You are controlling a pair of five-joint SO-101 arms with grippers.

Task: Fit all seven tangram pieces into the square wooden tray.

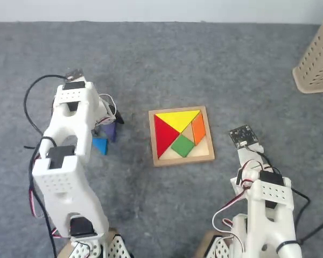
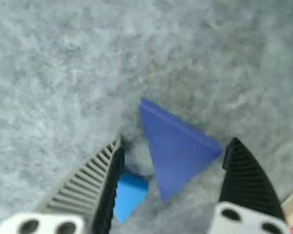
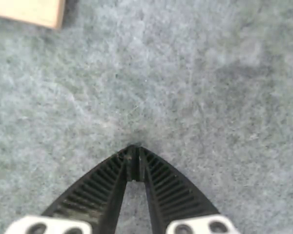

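The square wooden tray (image 1: 185, 159) lies at the centre of the high view. It holds a yellow triangle (image 1: 177, 119), a red triangle (image 1: 163, 137), an orange piece (image 1: 198, 129) and a green square (image 1: 182, 145). Left of the tray, a dark blue triangle (image 2: 178, 158) and a light blue piece (image 2: 129, 192) lie on the grey desk (image 1: 151, 64). The left gripper (image 2: 176, 145) is spread apart and straddles the dark blue triangle. The right gripper (image 3: 133, 150), at lower right, is pressed together on nothing.
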